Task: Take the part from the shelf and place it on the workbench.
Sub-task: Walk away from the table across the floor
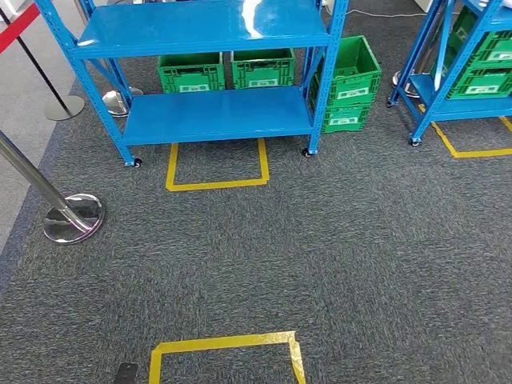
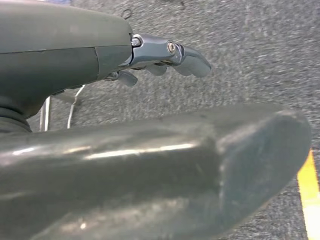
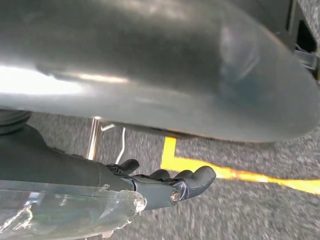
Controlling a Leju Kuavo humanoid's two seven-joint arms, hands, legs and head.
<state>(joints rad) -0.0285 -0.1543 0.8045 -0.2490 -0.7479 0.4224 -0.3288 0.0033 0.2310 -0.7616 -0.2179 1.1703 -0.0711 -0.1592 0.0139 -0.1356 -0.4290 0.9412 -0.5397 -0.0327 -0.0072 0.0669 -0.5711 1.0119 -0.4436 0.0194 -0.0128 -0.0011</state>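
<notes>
You face a blue metal shelf (image 1: 205, 80) across grey carpet, both robot hands (left robot hand (image 2: 166, 55), right robot hand (image 3: 166, 185)) empty with fingers loosely apart; no part is visible, so you likely must approach first.

Two blue shelves (image 1: 205, 80) (image 1: 458, 72) stand on grey carpet (image 1: 362, 264). Near the left shelf: four green crates (image 1: 190, 74) (image 1: 263, 69) (image 1: 353, 72) (image 1: 344, 118), three chrome post bases (image 1: 74, 218) (image 1: 64, 107) (image 1: 118, 101), two yellow tape squares (image 1: 218, 182) (image 1: 226, 346). The right shelf holds more crates, uncountable.
</notes>
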